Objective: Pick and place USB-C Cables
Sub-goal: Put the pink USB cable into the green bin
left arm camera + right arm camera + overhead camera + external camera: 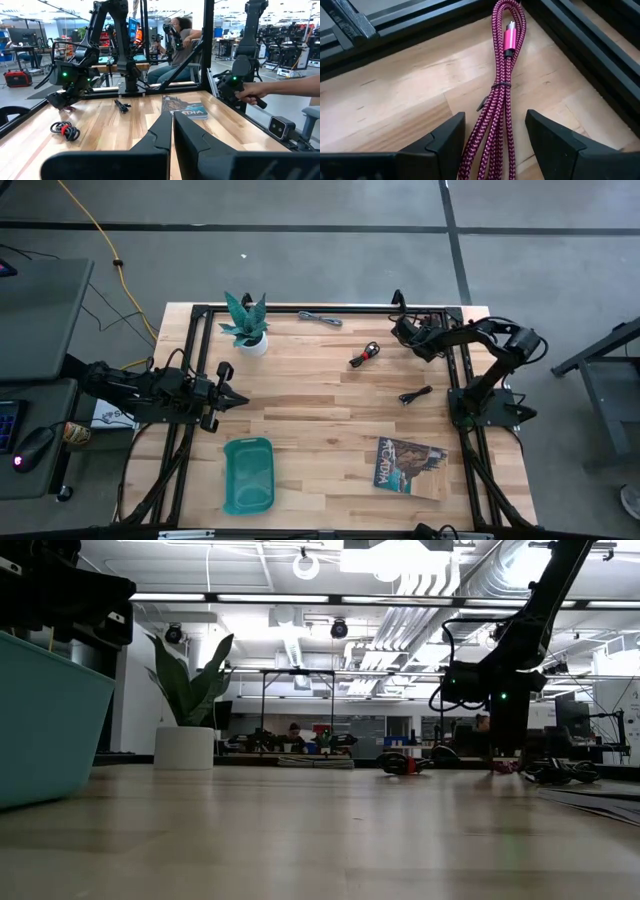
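Note:
A maroon braided cable bundle point(502, 85) with a pink plug lies on the wood near the table's far right corner. My right gripper point(495, 125) is open over it, tipped downward, with one finger on each side of the bundle and not plainly touching it. A grey cable point(320, 318) lies at the far edge. A black-and-red coil point(365, 355) and a small black cable point(415, 395) lie on the right half. My left gripper point(235, 398) is shut, level, above the table's left side.
A teal tray point(248, 473) sits near the front left, a potted plant point(245, 328) at the far left, and a magazine point(410, 465) at the front right. Black frame rails point(580, 35) run close beside the maroon cable. A person's hand point(252, 92) shows beyond the table.

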{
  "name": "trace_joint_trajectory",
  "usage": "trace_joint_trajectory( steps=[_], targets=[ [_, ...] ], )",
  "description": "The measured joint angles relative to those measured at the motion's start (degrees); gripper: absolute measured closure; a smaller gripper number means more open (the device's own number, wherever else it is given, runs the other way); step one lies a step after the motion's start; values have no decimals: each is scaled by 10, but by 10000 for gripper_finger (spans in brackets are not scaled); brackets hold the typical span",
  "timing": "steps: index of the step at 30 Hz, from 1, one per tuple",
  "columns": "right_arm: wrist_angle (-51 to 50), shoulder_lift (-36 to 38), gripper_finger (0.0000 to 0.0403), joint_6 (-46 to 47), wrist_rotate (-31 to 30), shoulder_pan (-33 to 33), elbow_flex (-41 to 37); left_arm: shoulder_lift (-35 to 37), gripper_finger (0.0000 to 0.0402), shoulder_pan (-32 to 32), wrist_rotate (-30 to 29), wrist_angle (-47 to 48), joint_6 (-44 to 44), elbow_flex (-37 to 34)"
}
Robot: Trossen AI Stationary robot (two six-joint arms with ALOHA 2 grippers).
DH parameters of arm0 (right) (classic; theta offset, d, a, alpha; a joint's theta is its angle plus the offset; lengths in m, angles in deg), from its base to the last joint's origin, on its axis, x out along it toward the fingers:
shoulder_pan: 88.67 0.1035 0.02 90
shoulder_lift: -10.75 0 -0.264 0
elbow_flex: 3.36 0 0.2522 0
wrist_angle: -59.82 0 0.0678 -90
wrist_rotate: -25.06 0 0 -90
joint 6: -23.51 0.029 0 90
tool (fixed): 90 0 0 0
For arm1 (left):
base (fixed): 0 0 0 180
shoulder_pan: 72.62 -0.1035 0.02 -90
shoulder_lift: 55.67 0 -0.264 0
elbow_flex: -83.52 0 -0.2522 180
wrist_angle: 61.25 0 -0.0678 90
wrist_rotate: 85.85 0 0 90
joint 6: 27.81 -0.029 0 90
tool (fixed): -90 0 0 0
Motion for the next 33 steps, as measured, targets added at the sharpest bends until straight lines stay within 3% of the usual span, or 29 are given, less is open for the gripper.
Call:
trace_joint_trajectory(
  steps=[25, 33],
  targets=[
    [-5, 0, 199, -6, -2, 0, -1, 0, 401, 0, 0, 0, 0, 0],
    [-20, 0, 262, 9, -4, 0, -1, 0, 401, 0, 0, 0, 0, 0]
  ],
)
